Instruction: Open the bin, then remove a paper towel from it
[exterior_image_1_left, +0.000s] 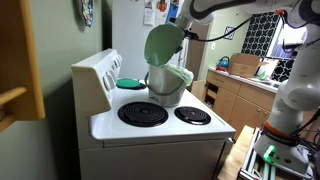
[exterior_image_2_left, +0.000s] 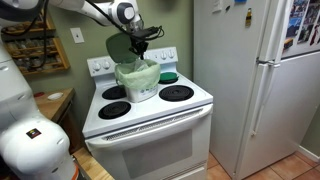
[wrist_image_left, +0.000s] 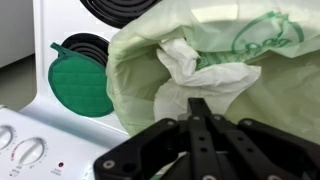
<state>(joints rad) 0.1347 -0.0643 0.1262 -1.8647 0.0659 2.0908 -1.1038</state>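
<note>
The bin stands between the white stove's burners, also in an exterior view. Its sage-green lid stands open and upright. The wrist view looks down into the bin's pale green liner, where a crumpled white paper towel lies. My gripper hovers just over the bin's opening, its black fingers pressed together, with the tips above the paper towel. It shows above the bin in both exterior views. I see nothing between the fingers.
A flat teal round disc lies on the burner beside the bin, also in an exterior view. The stove's control panel rises behind. A white fridge stands beside the stove. Front burners are bare.
</note>
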